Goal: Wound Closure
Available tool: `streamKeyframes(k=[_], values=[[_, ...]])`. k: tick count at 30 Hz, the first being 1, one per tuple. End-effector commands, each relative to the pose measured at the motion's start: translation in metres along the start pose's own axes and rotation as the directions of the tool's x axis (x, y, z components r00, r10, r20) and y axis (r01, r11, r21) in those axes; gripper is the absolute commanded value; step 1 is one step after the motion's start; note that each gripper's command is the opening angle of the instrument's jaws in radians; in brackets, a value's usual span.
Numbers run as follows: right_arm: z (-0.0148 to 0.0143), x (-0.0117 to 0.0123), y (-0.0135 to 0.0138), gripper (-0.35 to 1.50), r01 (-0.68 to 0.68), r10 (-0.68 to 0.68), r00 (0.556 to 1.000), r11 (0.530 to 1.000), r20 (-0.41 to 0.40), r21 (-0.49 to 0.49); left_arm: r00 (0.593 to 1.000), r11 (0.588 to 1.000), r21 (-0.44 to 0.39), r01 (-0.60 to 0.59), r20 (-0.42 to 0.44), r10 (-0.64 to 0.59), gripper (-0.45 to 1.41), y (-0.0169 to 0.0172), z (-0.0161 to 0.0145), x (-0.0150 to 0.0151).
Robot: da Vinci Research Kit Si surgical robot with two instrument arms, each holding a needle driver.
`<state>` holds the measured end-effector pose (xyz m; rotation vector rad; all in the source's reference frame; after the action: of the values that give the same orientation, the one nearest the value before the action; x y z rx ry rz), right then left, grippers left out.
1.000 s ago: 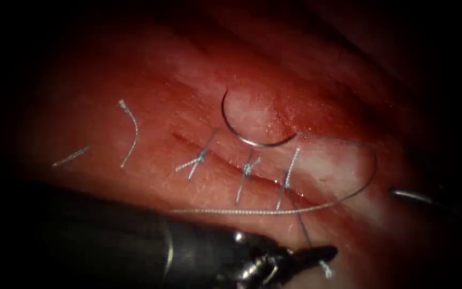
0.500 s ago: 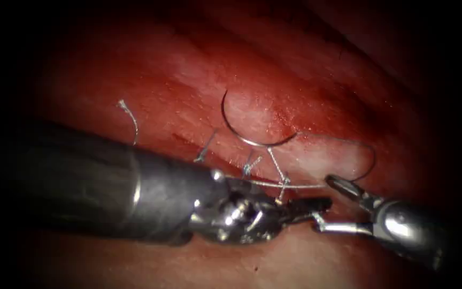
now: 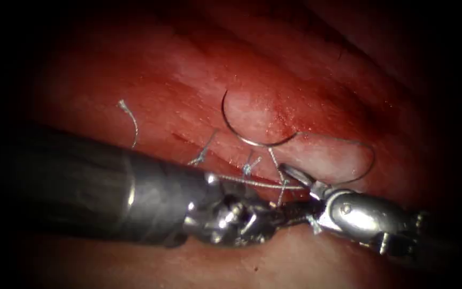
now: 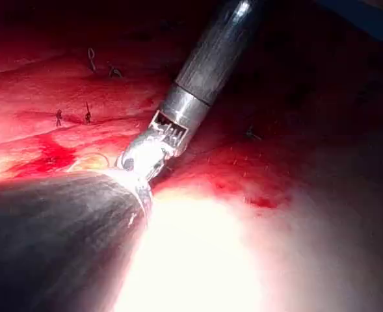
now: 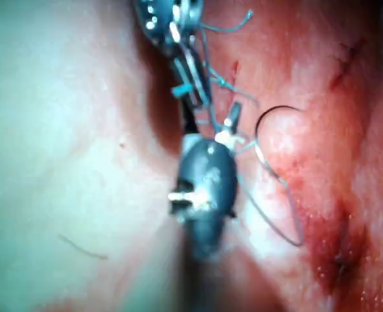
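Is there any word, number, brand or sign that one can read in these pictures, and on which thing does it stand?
None: no readable text stands on the left tool, the right tool, the needle, the thread or the tissue.

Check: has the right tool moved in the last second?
Yes. The right tool has come in from the picture's right, its jaws open, to the thread by the left tool, below the resting needle.

Surgical practice bench: sutured tissue [image 3: 316, 69], curved needle [image 3: 247, 136].
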<state>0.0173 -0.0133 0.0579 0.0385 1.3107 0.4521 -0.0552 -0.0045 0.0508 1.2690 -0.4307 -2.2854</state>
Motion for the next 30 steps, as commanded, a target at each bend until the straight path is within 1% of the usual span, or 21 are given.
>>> streamKeyframes(k=[1,8,14,19,22,25,30], values=[[0.0015,-0.0007,-0.0005,0.78,0.002,-0.002,1.0,1.0,-0.002,0.001,1.0,1.0,0.0,0.0,-0.001,0.0,-0.45,0.0003,0.0007,0.0001],[0.0026,-0.0014,0.0004,0.78,0.006,-0.006,1.0,1.0,-0.002,-0.005,1.0,1.0,0.0,0.006,-0.001,-0.006,-0.45,0.0004,0.0005,0.0002],[0.0041,-0.0029,0.001,0.78,0.02,-0.02,1.0,1.0,0.012,0.004,1.0,1.0,-0.001,0.004,-0.001,-0.004,-0.45,0.0007,0.0002,0.0005],[0.0051,-0.004,0.0008,0.78,0.035,-0.035,0.999,0.999,0.005,0.032,1.0,1.0,-0.002,0.004,-0.004,-0.004,-0.43,0.0008,-0.0001,0.0006],[0.0054,-0.0045,0.0005,0.76,0.042,-0.043,0.999,0.998,0.002,0.038,1.0,1.0,-0.002,0.01,-0.005,-0.01,-0.4,0.0008,-0.0002,0.0006],[0.0054,-0.0049,0.0006,0.66,0.048,-0.048,0.999,0.998,-0.001,0.047,1.0,1.0,-0.002,0.01,-0.005,-0.01,-0.4,0.0008,-0.0002,0.0006],[0.0052,-0.0057,0.0012,0.66,0.054,-0.054,0.999,0.998,0.0,0.043,1.0,1.0,-0.002,0.01,-0.005,-0.01,-0.38,0.0008,-0.0002,0.0006]])
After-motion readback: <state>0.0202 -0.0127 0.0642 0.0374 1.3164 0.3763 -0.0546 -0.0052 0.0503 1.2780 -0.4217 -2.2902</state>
